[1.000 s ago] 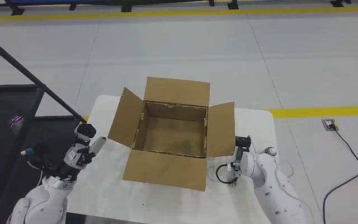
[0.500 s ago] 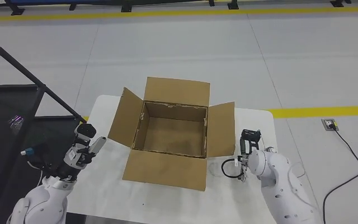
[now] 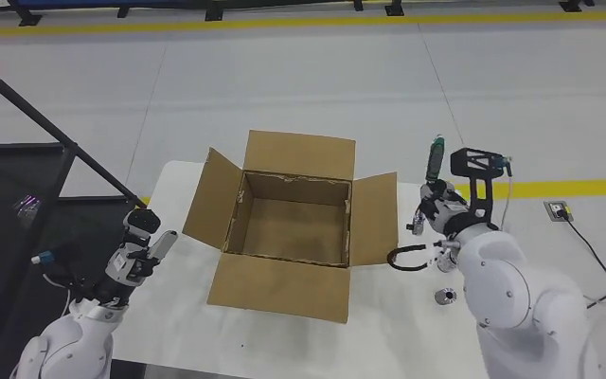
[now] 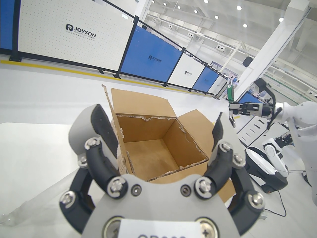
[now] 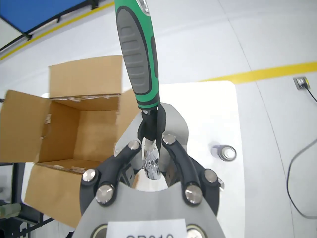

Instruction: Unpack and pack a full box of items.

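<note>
At right, the right gripper [image 5: 151, 122] pinches a ratchet [image 5: 137, 50] by its metal neck, green handle upward, above the table [image 3: 407, 332] beside the open box [image 3: 279, 284]. At the box's other side, the left gripper [image 4: 159, 120] sits spread wide.

White desk [image 3: 417, 332] with rounded corners. Bearing 1 open cardboard box [image 3: 284, 232] at the middle, flaps spread; 1 small silvery cylinder [image 3: 444, 297] upright near the right edge, well apart from the box; crumpled clear plastic [image 4: 29, 209] toward the left end.
</note>
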{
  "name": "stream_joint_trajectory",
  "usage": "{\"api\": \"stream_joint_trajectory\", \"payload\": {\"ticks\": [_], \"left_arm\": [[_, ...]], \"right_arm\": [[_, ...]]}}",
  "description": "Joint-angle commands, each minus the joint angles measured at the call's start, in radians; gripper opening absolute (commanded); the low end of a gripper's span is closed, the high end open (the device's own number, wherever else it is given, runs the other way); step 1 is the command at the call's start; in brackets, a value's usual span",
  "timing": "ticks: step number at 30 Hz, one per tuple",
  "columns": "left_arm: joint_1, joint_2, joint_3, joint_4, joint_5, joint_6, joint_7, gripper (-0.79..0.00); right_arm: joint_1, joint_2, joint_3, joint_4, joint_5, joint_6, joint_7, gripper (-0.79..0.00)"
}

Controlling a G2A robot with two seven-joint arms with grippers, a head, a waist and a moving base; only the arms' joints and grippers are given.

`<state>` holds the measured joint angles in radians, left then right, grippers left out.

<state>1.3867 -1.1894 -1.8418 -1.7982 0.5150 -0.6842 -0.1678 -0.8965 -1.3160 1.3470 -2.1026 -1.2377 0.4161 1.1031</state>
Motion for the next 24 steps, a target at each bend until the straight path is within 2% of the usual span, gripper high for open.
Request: {"api": "stream_joint_trajectory", "payload": {"ticks": [1,7,13,18,24], "left_arm": [[0.003,0.001,-0.013,0.004,0.001,0.011,0.014,0.0],[0.011,0.006,-0.054,0.031,0.007,0.025,0.048,0.0],[0.038,0.01,-0.092,0.035,-0.007,0.017,0.077,0.0],[0.053,0.013,-0.105,0.031,-0.015,0.011,0.083,0.0],[0.056,0.016,-0.105,0.029,-0.021,0.006,0.085,0.0]], "right_arm": [[0.073,-0.01,-0.081,0.041,-0.001,0.005,-0.004,-0.785],[0.303,-0.068,-0.359,0.309,0.089,0.021,-0.016,-0.785],[0.47,-0.155,-0.594,0.642,0.196,0.032,-0.09,-0.785],[0.556,-0.23,-0.736,0.896,0.272,-0.058,-0.15,-0.785],[0.602,-0.312,-0.83,1.132,0.293,-0.058,-0.232,-0.785]]}}
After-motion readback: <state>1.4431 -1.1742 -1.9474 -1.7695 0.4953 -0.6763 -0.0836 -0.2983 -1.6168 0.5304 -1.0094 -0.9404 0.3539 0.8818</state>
